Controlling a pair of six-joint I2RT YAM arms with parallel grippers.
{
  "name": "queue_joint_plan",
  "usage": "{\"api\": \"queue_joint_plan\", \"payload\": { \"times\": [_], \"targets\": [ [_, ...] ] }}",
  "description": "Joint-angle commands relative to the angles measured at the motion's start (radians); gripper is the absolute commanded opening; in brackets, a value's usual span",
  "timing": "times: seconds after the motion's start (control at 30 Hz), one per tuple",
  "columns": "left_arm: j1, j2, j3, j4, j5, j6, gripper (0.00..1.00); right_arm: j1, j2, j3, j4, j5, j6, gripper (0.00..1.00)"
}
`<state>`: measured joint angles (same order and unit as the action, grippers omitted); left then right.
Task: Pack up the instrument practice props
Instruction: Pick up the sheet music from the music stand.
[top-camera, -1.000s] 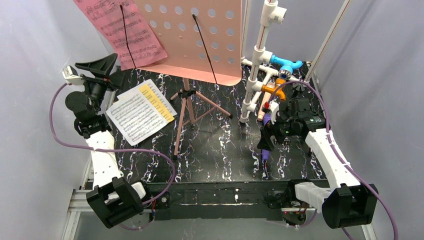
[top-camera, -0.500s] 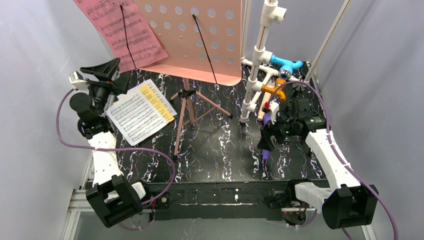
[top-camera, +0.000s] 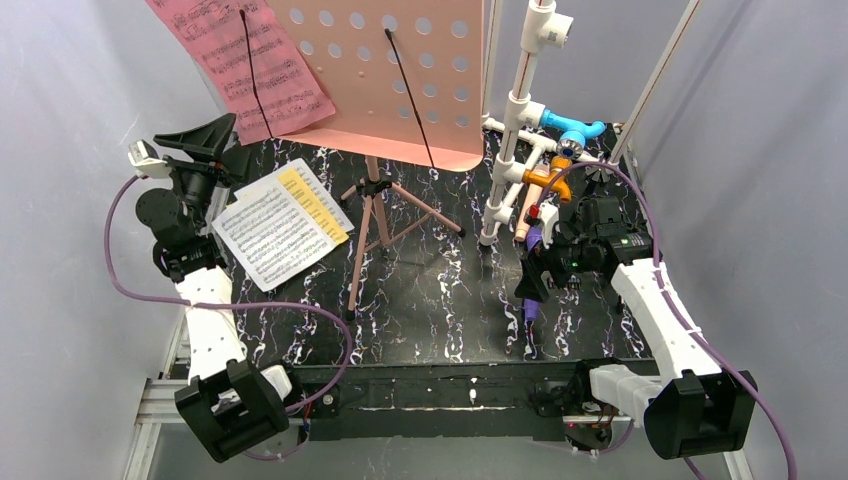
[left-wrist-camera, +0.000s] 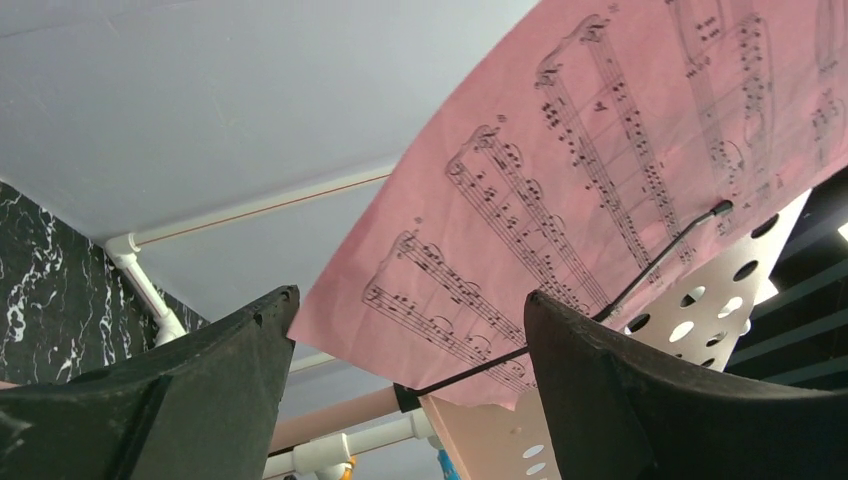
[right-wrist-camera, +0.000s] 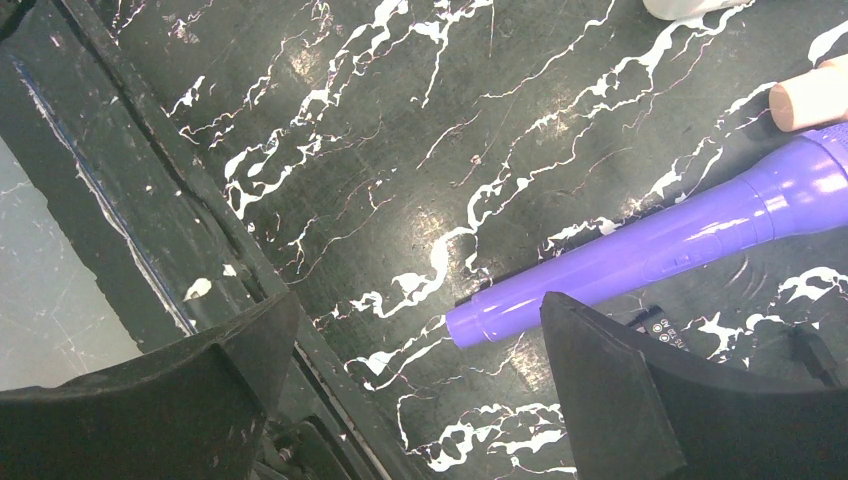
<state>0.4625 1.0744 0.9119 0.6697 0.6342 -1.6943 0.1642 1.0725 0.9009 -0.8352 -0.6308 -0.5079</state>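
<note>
One pink perforated sheet-music holder stands near the bench's middle on its folding tripod legs. It carries one pink music page, pinned under one of its two black wire arms. A few printed music pages lie overlapped by the left edge. One purple microphone and one beige microphone lie towards the right edge, beside the foot of the white pipe frame.

The left gripper hangs raised at the back left corner, spread wide and empty, facing the pink page. The right gripper hovers wide and empty over the purple microphone's end. Bare bench shows between the legs and the microphones, and walls stand close on both sides.
</note>
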Motion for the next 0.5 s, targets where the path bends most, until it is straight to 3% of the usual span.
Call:
{"api": "queue_joint_plan", "payload": {
  "times": [0.0,0.47],
  "targets": [
    [0.007,-0.050,0.040,0.035,-0.028,0.033,0.80,0.005,-0.020,0.003,0.009,-0.006,-0.003,1.00],
    [0.009,-0.059,0.085,-0.014,-0.018,0.091,0.79,0.005,-0.017,0.004,0.008,-0.007,-0.003,1.00]
  ]
}}
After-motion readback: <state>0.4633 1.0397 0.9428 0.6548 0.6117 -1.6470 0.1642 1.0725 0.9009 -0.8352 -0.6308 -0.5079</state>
